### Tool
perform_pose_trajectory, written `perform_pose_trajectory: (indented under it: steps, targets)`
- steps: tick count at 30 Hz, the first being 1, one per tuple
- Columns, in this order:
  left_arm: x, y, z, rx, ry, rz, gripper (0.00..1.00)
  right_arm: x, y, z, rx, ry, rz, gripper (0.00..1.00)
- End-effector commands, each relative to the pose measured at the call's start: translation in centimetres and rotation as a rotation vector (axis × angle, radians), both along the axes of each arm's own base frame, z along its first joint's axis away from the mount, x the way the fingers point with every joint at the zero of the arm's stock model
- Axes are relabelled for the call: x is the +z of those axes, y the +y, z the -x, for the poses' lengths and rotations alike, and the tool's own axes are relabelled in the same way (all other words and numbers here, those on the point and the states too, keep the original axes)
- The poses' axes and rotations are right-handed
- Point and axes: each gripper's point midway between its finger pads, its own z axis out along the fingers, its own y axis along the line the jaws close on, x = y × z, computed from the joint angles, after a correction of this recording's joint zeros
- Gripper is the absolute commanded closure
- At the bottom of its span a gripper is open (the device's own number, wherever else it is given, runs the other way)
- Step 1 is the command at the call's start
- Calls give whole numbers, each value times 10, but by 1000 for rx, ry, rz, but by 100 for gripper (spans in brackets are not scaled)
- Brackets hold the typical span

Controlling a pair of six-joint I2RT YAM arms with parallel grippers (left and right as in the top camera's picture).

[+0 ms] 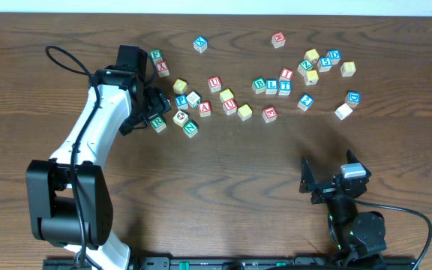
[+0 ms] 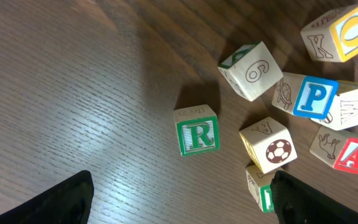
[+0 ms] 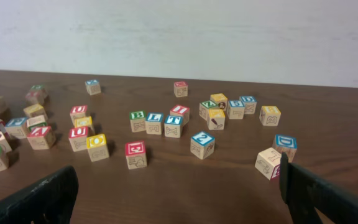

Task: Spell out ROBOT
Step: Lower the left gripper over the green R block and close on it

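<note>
The left fingers [image 2: 61, 202] are spread wide, one at each bottom corner of the left wrist view. They hold nothing. Just past them sits the green R block [image 2: 197, 129], flat on the tabletop [image 2: 73, 93]. It does not touch either finger. Close beside the R block is a soccer ball block [image 2: 269, 146]. A little past the R block is a 6 block [image 2: 250, 70], then a blue P block [image 2: 316, 96] and a red A block [image 2: 353, 152]. Farther from the R block is a yellow O block [image 2: 350, 31]. Well away from the R block, the green B block [image 1: 259, 85] and the blue T block [image 1: 284, 88] stand in a row, with a blue L block [image 1: 271, 87] between them. Farthest from the R block, the right fingers [image 3: 42, 199] are wide apart and empty.
</note>
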Motion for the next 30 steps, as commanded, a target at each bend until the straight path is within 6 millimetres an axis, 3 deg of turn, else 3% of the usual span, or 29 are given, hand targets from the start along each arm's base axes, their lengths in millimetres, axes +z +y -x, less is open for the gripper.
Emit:
perform_pose_trajectory:
  steps: [1,15,30]
  targets:
    - [0,5,-6,23,-6,-24,11,-1,-1,0,-3,4,8,1]
    - [-36,4,-3,21,84,-31,10,-1,-1,0,-3,4,8,1]
    - [-47,4,-6,20,93,-32,10,-1,-1,0,-3,4,8,1]
